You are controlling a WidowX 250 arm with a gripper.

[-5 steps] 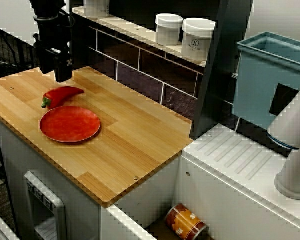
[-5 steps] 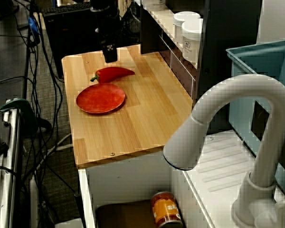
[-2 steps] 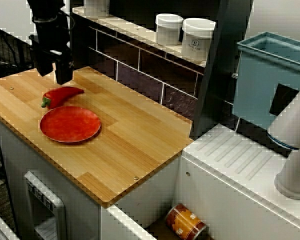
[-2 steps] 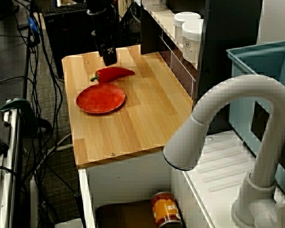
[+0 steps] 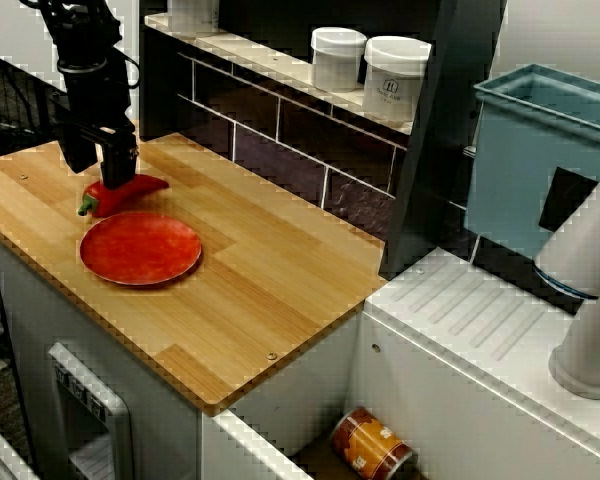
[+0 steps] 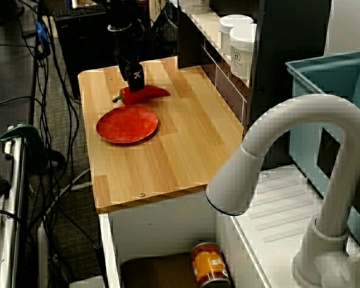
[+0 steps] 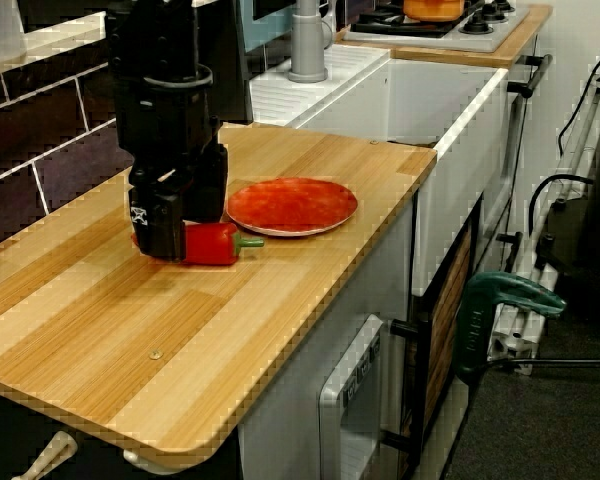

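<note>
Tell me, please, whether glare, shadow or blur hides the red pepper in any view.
View across the counter: even light, the gripper covers part of the red pepper. View over the tap: tap soft, pepper small but clear. Low side view: pepper sharp, no glare.

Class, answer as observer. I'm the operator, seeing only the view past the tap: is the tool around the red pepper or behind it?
Observer: Around it. In the low view from the counter's end the tool straddles the red pepper: one finger in front, one behind.
Operator: Is it lifted?
Observer: No. That view shows it lying on the wooden counter, the tool down at the wood.
Operator: Jaws shut?
Observer: No. The view facing the tiled wall shows them apart.
</note>
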